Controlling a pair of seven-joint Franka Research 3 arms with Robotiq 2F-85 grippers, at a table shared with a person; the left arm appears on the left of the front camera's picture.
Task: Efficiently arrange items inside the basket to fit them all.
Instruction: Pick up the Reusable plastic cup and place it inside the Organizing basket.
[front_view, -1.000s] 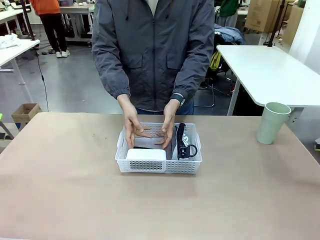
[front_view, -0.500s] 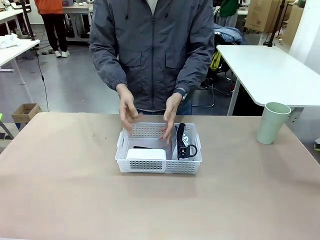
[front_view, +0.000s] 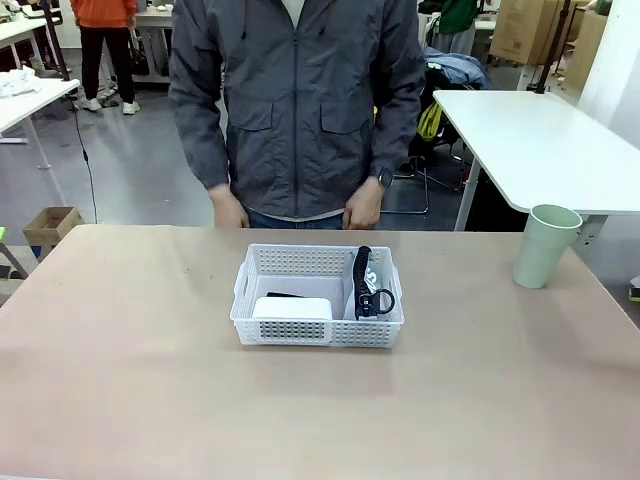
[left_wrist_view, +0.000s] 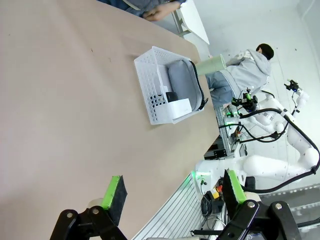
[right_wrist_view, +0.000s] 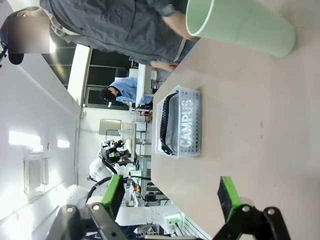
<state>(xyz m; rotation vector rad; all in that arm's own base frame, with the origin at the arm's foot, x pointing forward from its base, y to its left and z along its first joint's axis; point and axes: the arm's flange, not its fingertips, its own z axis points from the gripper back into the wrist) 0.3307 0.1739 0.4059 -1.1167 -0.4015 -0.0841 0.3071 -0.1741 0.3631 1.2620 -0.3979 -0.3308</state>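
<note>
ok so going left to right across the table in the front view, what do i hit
device → pouch → cup

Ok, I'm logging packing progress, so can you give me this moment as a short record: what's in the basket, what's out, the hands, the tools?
basket: middle of the table
inside: white device, grey pouch on edge, black stapler
outside: green cup, upright, robot's right
person's hands: at far table edge, off basket
left tool: open, empty
right tool: open, empty
</note>
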